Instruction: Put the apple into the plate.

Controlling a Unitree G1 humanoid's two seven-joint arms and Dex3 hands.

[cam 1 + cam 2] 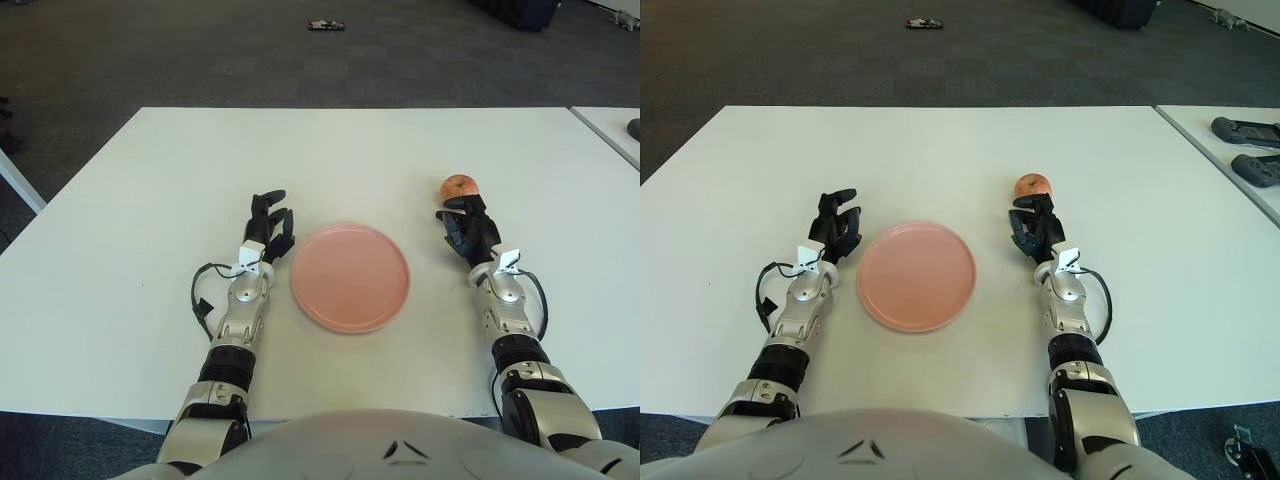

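A pink round plate (350, 276) lies on the white table in front of me, with nothing on it. A red and yellow apple (459, 186) stands on the table to the plate's right and a little farther away. My right hand (464, 226) is just on the near side of the apple, its black fingers spread and reaching up toward the fruit without closing on it. My left hand (271, 228) shows beside the plate's left edge with its fingers loosely extended and nothing held.
A second white table (1230, 150) adjoins on the right, carrying two dark controllers (1247, 130). The white table's (150, 180) far edge meets dark carpet, where a small dark object (326, 24) lies.
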